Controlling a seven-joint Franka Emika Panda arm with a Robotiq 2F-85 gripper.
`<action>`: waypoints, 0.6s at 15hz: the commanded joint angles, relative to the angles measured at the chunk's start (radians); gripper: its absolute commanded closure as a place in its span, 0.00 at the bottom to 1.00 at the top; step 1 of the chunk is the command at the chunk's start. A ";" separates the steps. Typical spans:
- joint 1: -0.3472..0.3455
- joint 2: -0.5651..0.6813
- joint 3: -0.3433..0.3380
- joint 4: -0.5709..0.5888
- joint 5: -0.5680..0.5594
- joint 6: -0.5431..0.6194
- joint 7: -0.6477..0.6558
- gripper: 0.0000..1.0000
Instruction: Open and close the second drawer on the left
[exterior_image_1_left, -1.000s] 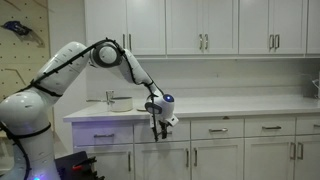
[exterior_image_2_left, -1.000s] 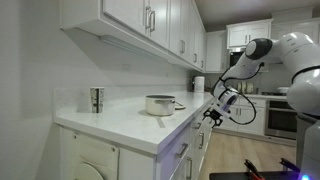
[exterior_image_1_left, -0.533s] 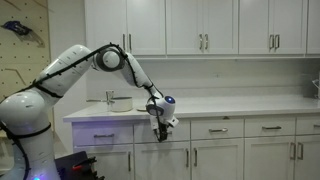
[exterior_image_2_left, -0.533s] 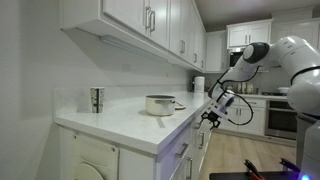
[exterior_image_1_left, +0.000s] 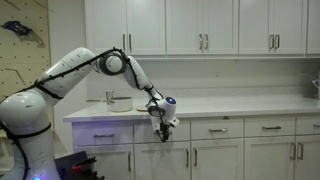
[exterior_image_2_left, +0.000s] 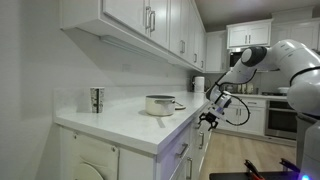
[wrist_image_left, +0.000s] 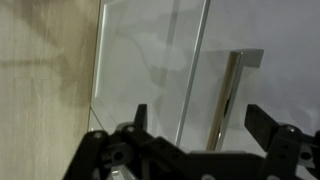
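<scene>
Blocking the handle in an exterior view, the gripper (exterior_image_1_left: 160, 130) hangs at the second drawer (exterior_image_1_left: 178, 131), second from 9 o'clock in its row. Only the wrist view shows the handle (wrist_image_left: 229, 100), between wide-spread fingers (wrist_image_left: 262, 121) that grip nothing. In an exterior view the cabinet fronts (exterior_image_2_left: 186, 150) run edge-on, and the gripper (exterior_image_2_left: 208, 118) is small and blurred.

Space in front of the cabinets (exterior_image_1_left: 215, 158) looks open; the counter (exterior_image_1_left: 240, 104) overhangs just above my gripper (exterior_image_1_left: 160, 132), I think.
</scene>
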 joint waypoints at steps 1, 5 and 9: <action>0.006 0.044 0.010 0.065 -0.048 -0.013 0.037 0.00; 0.015 0.069 0.008 0.095 -0.090 -0.006 0.071 0.00; 0.026 0.083 0.001 0.110 -0.139 0.010 0.115 0.00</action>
